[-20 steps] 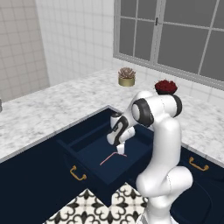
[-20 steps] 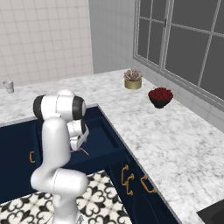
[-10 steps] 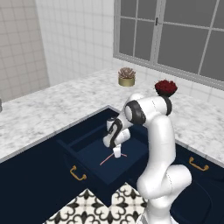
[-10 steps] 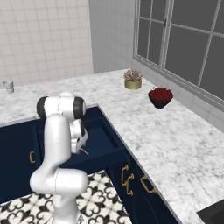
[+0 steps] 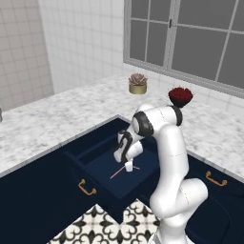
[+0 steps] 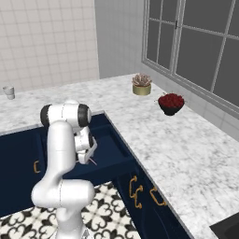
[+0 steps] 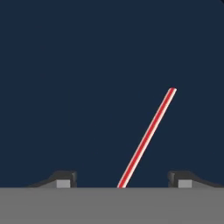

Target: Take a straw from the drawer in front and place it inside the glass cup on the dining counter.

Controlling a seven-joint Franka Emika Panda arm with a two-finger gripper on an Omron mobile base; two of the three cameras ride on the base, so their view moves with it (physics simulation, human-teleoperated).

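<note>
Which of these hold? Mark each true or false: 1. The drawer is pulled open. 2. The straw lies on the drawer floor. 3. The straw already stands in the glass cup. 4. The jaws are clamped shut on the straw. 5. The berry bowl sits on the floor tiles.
1. The drawer is open: true.
2. The straw lies on its floor: true.
3. False: the glass cup holds nothing.
4. False: the gripper straddles it, jaws apart.
5. False: the berry bowl sits on the counter.

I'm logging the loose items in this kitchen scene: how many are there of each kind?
Striped straw in the open drawer: 1
Glass cup on the counter: 1
Bowl of red berries: 1
Potted succulent: 1
Total: 4
</note>
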